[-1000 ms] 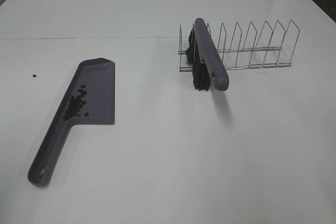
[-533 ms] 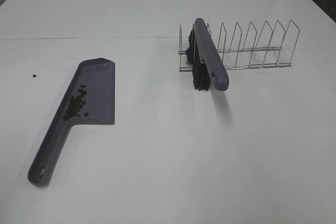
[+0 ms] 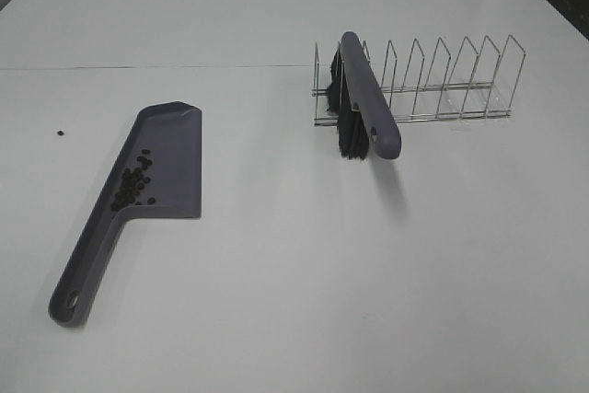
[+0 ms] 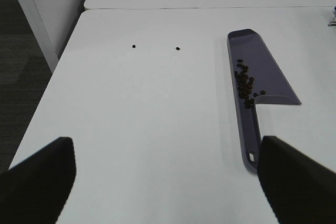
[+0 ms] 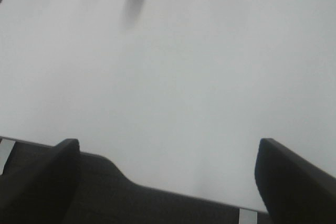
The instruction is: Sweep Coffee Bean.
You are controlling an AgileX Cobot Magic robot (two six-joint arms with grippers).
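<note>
A purple-grey dustpan [image 3: 155,167] is lying on a plain white counter [image 3: 294,301], dark brown-black coffee beans [image 3: 134,183] clustering inside it and two more beans [image 4: 155,48] showing as dark specks beside the dustpan. A brush [image 3: 368,98] with a matching purple-grey handle and black bristles is sitting in a silver wire rack [image 3: 442,80] well apart from the dustpan. Each wrist view is showing black fingers [image 4: 37,179] of a gripper, wide apart.

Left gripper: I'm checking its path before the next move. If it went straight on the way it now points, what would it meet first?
Probably bare table. The open left gripper has nothing between its fingers; farther ahead lie two stray coffee beans, and the dustpan sits off to one side. Depth is unclear.
</note>
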